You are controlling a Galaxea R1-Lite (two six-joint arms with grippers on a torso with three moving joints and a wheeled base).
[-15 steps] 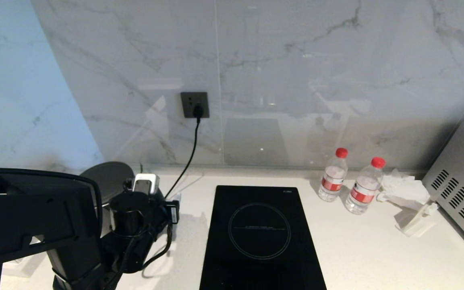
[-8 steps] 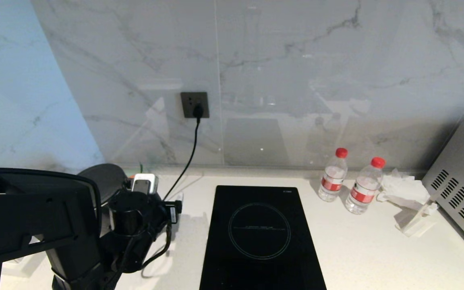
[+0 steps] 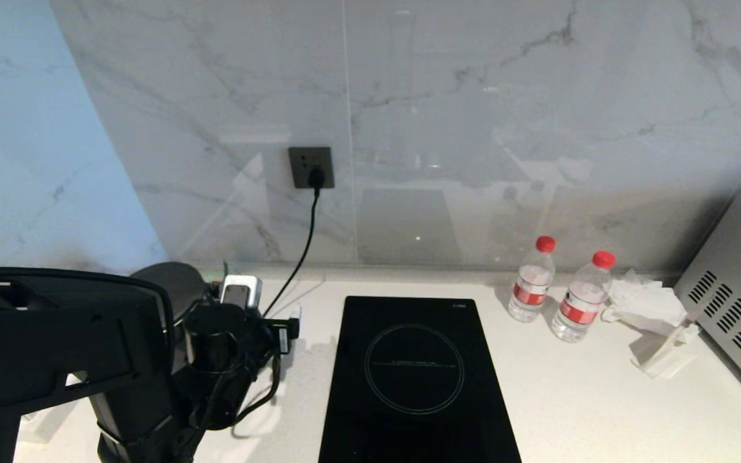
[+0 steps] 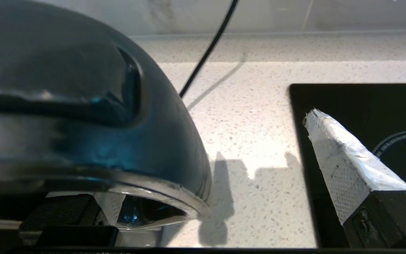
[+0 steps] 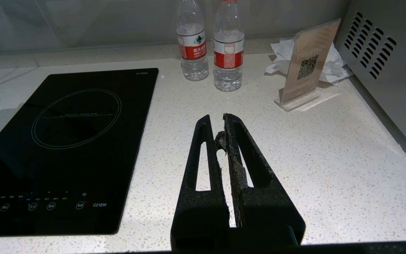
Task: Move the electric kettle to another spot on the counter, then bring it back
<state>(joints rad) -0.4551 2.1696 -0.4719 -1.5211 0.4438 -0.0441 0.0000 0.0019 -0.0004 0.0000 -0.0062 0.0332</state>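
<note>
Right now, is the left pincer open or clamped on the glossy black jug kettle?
Open. The left pincer has one taped finger standing apart from the glossy black jug kettle.

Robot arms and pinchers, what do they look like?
The left arm is chunky and matte black, with thin black cables looping beside it. The left gripper has a black finger wrapped in grey-white tape. The right gripper has two black, slotted, wedge-shaped fingers with frayed inner padding.
</note>
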